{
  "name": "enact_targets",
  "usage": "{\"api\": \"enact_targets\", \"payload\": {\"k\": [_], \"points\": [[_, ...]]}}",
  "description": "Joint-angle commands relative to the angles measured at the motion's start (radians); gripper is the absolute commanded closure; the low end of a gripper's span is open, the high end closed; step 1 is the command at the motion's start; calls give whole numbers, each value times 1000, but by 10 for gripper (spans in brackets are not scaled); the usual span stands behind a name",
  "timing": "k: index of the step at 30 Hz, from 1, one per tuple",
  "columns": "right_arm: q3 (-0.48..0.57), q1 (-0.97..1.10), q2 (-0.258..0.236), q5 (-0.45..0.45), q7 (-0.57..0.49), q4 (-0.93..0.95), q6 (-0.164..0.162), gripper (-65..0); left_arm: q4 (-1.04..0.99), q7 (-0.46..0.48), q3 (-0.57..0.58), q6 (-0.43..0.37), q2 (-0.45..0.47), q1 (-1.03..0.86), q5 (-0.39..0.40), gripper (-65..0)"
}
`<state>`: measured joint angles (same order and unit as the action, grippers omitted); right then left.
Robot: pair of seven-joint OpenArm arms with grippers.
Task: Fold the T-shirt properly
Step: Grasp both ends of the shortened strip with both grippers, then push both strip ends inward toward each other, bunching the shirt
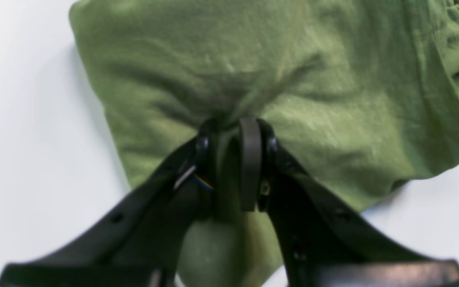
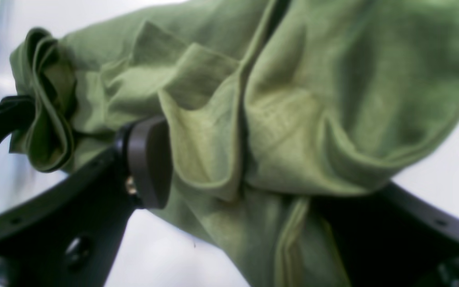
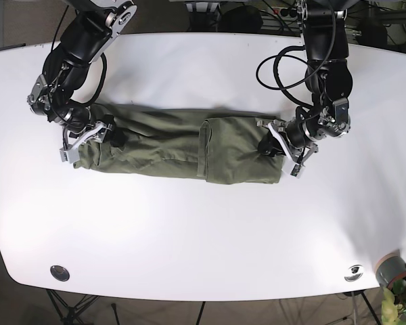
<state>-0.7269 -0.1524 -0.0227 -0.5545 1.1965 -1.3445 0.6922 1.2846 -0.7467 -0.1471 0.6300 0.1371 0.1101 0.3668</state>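
Observation:
The green T-shirt (image 3: 176, 145) lies across the middle of the white table (image 3: 203, 237) as a long folded strip, with a doubled flap (image 3: 240, 156) on its right half. My left gripper (image 3: 274, 145) is at the strip's right end. In the left wrist view the left gripper (image 1: 231, 131) is shut on a pinched bunch of the T-shirt (image 1: 253, 71). My right gripper (image 3: 95, 141) is at the strip's left end. In the right wrist view the right gripper (image 2: 249, 187) stands open, one pad (image 2: 150, 159) bare and the other finger hidden under the crumpled T-shirt (image 2: 293, 99).
Black cables (image 3: 284, 64) hang from the arm at the back right. Two round fittings (image 3: 59, 273) (image 3: 354, 272) sit near the table's front edge. A small pot with a plant (image 3: 394, 271) stands off the front right corner.

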Motion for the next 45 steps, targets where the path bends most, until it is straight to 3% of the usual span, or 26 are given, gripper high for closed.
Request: {"api": "enact_targets", "payload": {"k": [1,4,6,9,12,22,26,31,39,45], "points": [[-1,-17,-12,-17,-17,-11,6,-292,11,-17,-1,1,8,-3,-15,-76],[2,-17,-35,-19,-36,-16,6,-92,10,-17,2,1,14,-6,-15,-78],[3,-17,-39,-19,-46,-17,6,-13,7,-17,2,-3,12,-6,-16,-79],[5,-13,-56,-19,-50,-60,6,-41,3,-17,2,-5,8,-6,-16,-81],[17,9,-58,-19,-50,-149,6,-24,-4,-17,4,-5,6,-6,-16,-81],[252,103,-50,-17,-50,-479,6,-22,-72,-17,108,-6,5,24,-16,-81],[320,115,-15,-19,-50,-557,6,-22,-73,-17,122,-6,-17,29,-16,-81],[401,109,34,-22,-50,-596,-30,-22,-75,-17,125,-6,-23,27,-16,-81],[517,78,137,-14,-53,-568,-67,-22,-75,-17,126,-6,-46,21,-16,-81],[596,26,168,40,-59,-474,-81,-22,-75,-17,126,-6,-49,21,-16,-81]]}}
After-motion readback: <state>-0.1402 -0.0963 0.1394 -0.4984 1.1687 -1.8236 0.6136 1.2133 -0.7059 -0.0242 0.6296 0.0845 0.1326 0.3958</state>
